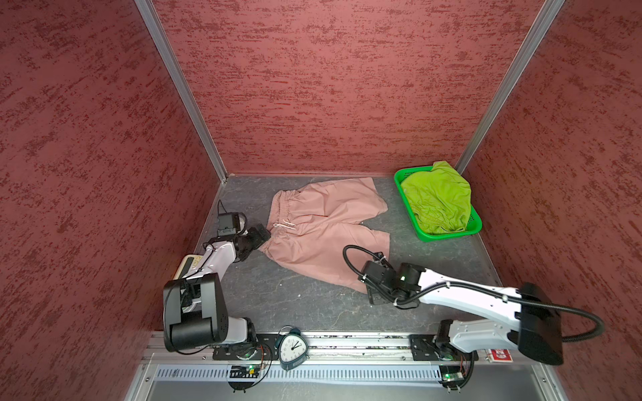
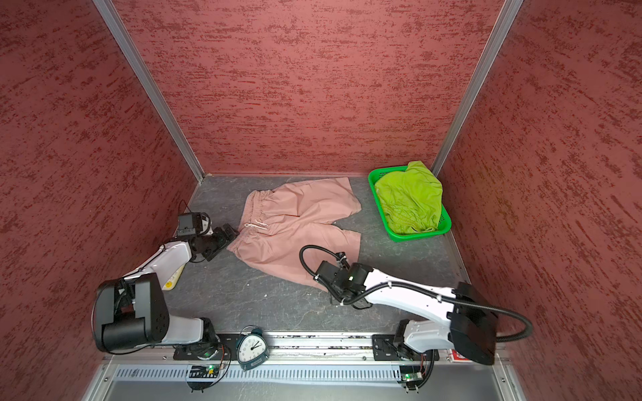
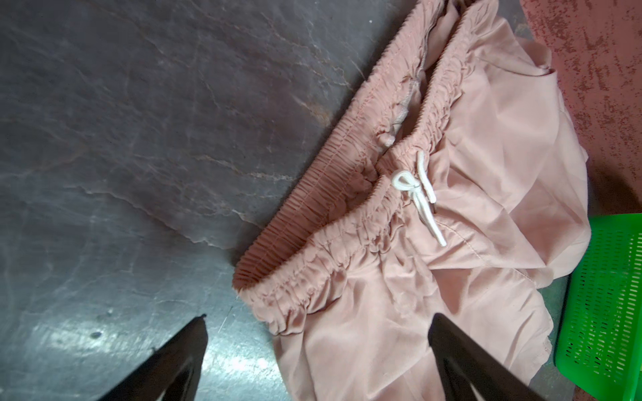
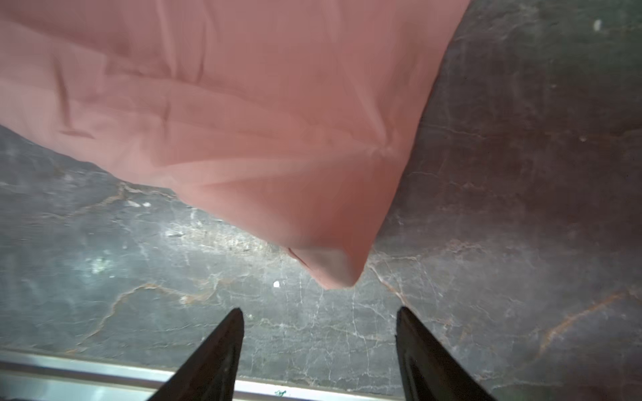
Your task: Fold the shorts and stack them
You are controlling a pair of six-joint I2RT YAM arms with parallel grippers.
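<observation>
In both top views, the pink shorts [image 1: 323, 229] lie spread flat on the dark worktop [image 1: 278, 302], from its middle toward the far edge. The waistband faces the left edge and the two legs point toward the right edge. Our left pincer [image 1: 260, 235] sits low at the near end of the waistband. Our right pincer [image 1: 374, 297] hangs over the hem corner of the near leg, and its own wrist covers its jaws here. In the far right corner stands the green basket [image 1: 446, 237]. The lime green shorts [image 1: 437, 201] are bunched inside it and spill over its far rim.

From the left wrist, we see the left pincer [image 3: 319, 316] spread as wide as it goes and gripping nothing. One finger [image 3: 462, 350] shows over the pink cloth and the other over bare worktop. We cannot tell whether either one touches. The gathered waistband and its white drawstring bow [image 3: 422, 198] lie just ahead.

From the right wrist, the right pincer [image 4: 319, 310] stands well open and empty. The pointed hem corner of the pink shorts rests on the worktop just beyond the fingertips [image 4: 236, 314], apart from them.
</observation>
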